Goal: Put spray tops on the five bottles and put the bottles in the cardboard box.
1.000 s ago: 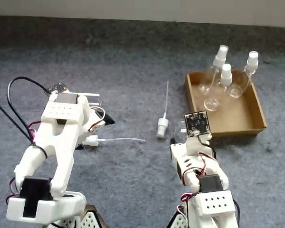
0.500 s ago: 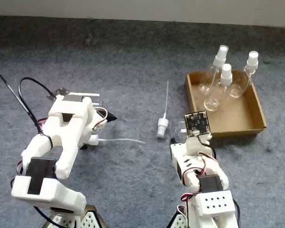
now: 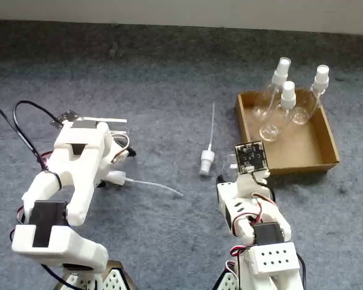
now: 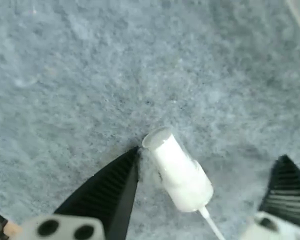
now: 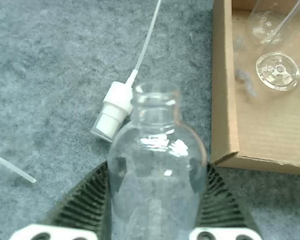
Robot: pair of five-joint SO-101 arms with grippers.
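Observation:
A white spray top [image 4: 177,171] with a long thin tube [image 3: 154,185] lies on the grey carpet between the fingers of my open left gripper [image 4: 210,155], one black finger [image 4: 112,187] close beside its cap. My right gripper [image 5: 157,180] is shut on a clear bottle [image 5: 157,150] whose neck is bare. A second spray top [image 5: 112,112] lies just past that bottle, its tube [image 3: 212,124] running away from the arms. The cardboard box [image 3: 327,154] at the right holds three clear bottles [image 3: 278,99] with spray tops on them.
The box's near wall [image 5: 222,95] stands right beside the held bottle. A thin white strip [image 3: 106,119] lies on the carpet behind the left arm [image 3: 78,163]. Grey carpet stretches between the two arms and toward the far edge.
The left arm has shifted back and settled lower around its spray top. That top's tube has swung, its free end now nearer the front. The right arm and bottle kept still.

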